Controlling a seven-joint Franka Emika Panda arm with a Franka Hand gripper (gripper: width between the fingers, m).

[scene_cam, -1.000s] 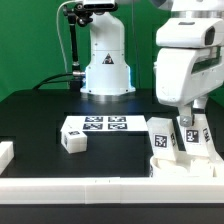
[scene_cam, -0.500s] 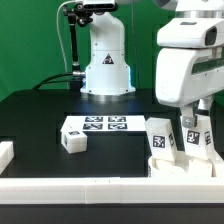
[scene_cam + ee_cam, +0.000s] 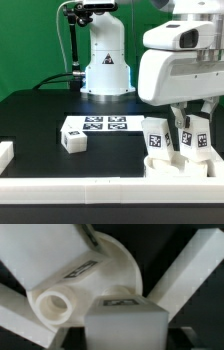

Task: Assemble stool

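**A:** ok, where's the stool at right now?

**B:** It's on the exterior view's right, near the front. The round seat (image 3: 170,166) lies on the black surface (image 3: 40,115), just behind the long white border rail (image 3: 90,190). Two tagged pieces stand up from it: an upright leg (image 3: 155,138) toward the exterior view's left and a second upright leg (image 3: 198,136) toward its right.

**A:** and the claw, is it grabbing one?

**B:** Yeah, the second one. The claw (image 3: 183,126) hangs right over the seat, with its tips down on either side of the second leg. It's clenched, not loose.

**A:** wrist cam any help?

**B:** Not much. It's super close up. You get the seat (image 3: 118,266) as a pale disc and a round socket (image 3: 52,303) on it. There's also a blocky tagged leg (image 3: 125,317) filling the middle. The fingers themselves aren't clear.

**A:** anything else lying around?

**B:** There's a loose leg (image 3: 72,142) on its own, well apart from the seat, just in front of the marker board (image 3: 95,125). The arm's base (image 3: 105,65) is at the back.
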